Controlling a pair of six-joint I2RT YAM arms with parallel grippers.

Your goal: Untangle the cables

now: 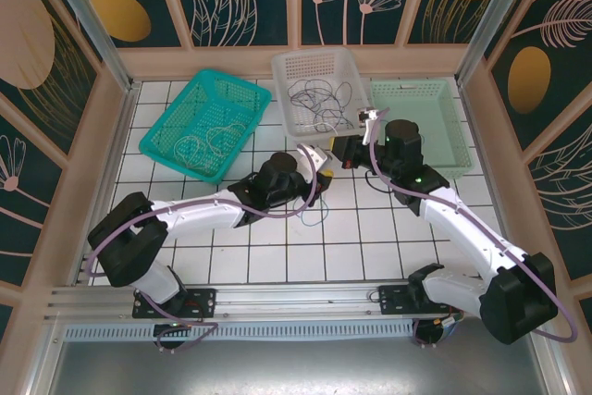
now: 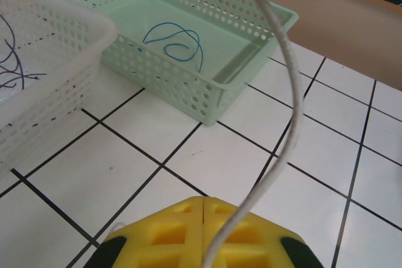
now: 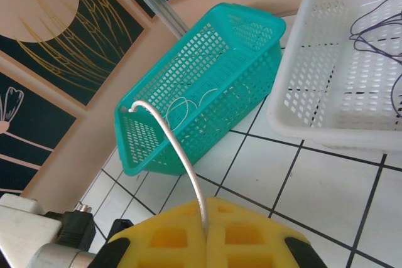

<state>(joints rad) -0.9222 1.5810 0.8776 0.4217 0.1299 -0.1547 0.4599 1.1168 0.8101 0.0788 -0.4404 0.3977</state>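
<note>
The pale grey cable is off the worktop, strung in a short curved span between the two arms in front of the white basket. The left fingers are clenched on one part of it and the right fingers are clenched on another. Past the right fingers a free length arcs upward to a loose tip, with nothing supporting it. The main risk is the double grip itself. With so little slack, if the arms draw apart too fast or out of step, I judge the wire could go taut, then slip out of one pair of fingers or get kinked at the pinch. The arms also stand near each other in the top view, so a crossing move could knock one wrist against the other. The unsupported end may swing and hook on a perforated basket wall or rim (those holes look just right for catching a tip). That could drag the basket or pull the dark cables lying in the white one back into a knot. Whether any further length trails below the fingers I cannot tell. Last, there is the risk of a sorting slip. Pale loops lie in the teal basket and a blue cable lies in the mint-green basket, so a release over the wrong one would mix the colours.
</note>
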